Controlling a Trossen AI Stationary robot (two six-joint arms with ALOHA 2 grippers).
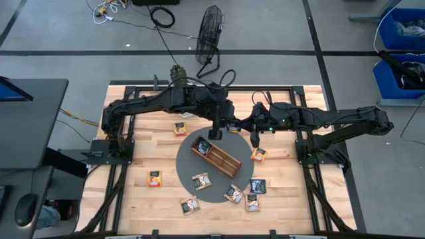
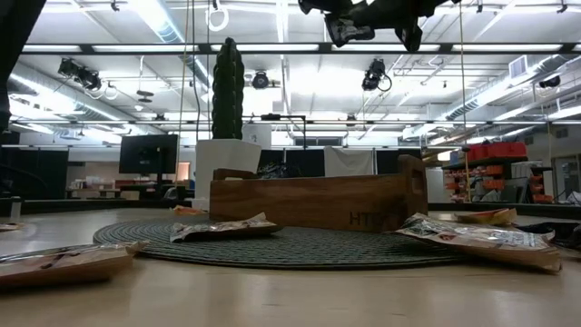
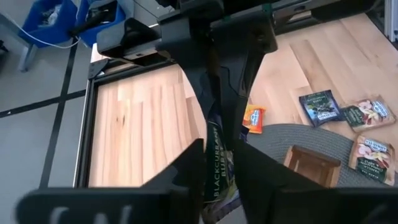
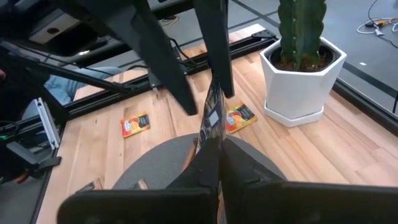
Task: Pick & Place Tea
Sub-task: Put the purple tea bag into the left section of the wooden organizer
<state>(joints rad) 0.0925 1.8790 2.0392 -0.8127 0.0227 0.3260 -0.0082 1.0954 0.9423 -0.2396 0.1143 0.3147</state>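
Note:
A dark tea packet (image 3: 217,163), printed with a blackcurrant label, hangs in the air between my two grippers, above the far end of the wooden tray (image 1: 216,157). My left gripper (image 3: 219,167) comes from the table's left and is closing on one end of the packet. My right gripper (image 4: 217,152) comes from the right and is shut on the packet's other end (image 4: 210,127). Another dark packet (image 1: 204,146) lies in the tray. The tray stands on a round grey mat (image 1: 199,166). My left gripper has the packet's near end (image 3: 217,177) between its two fingers, and the packet does not yet fill the narrow gap. The printed face shows between them, so the packet sits turned in the hold. The fingers slant down from the table's left. My right gripper pinches the packet's other end (image 4: 209,138) between its shut fingers, slanting down from the table's right. The packet rises from these fingertips toward my left gripper's fingers (image 4: 219,74). It is lifted clear of the tray and the table.
Several loose packets lie around: orange ones (image 1: 180,128) (image 1: 154,178) (image 1: 258,155), two on the mat (image 1: 202,181) (image 1: 233,193), and others near the front (image 1: 257,186) (image 1: 190,206). A cactus in a white pot (image 4: 301,68) stands at the far edge.

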